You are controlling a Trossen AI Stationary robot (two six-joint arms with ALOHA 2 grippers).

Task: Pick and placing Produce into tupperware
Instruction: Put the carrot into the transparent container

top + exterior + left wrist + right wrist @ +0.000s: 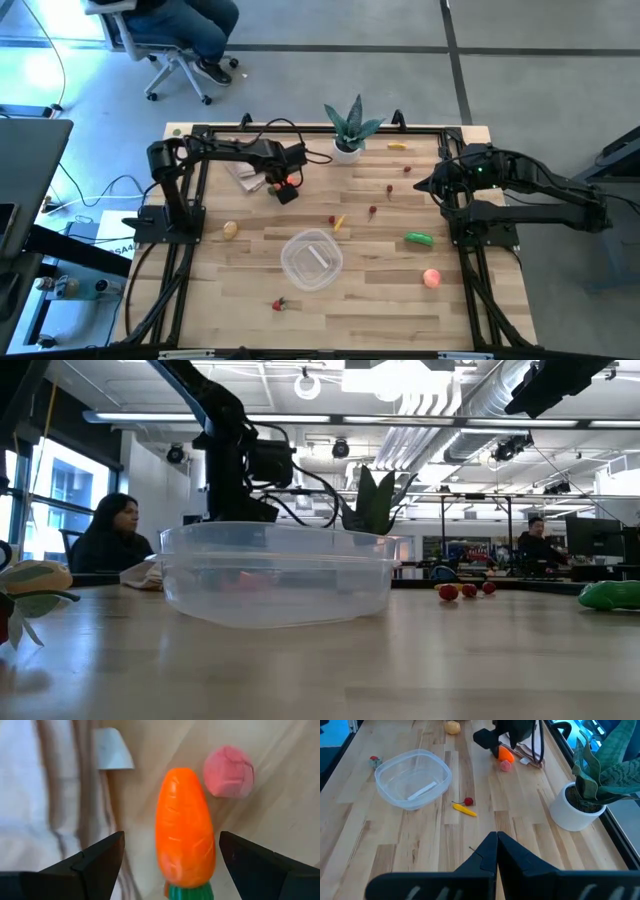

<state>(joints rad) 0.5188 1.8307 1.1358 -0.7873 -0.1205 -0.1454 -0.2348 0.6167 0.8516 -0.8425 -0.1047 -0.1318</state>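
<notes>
The carrot (185,827) has its green top cut off at the left wrist view's edge.

carrot (185,827): bright orange, green stub at its end
round piece (229,771) beside the carrot: pink
cloth (45,795): white with beige stripes
tub (311,259): clear, whitish walls
cucumber (419,238): green
peach (431,278): pink
plant (350,122): dark green leaves, white pot
counter (400,310): pale wood planks
left tool (170,862): black

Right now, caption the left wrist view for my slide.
Open left gripper straddles the orange carrot beside a pink piece and striped cloth.
</notes>
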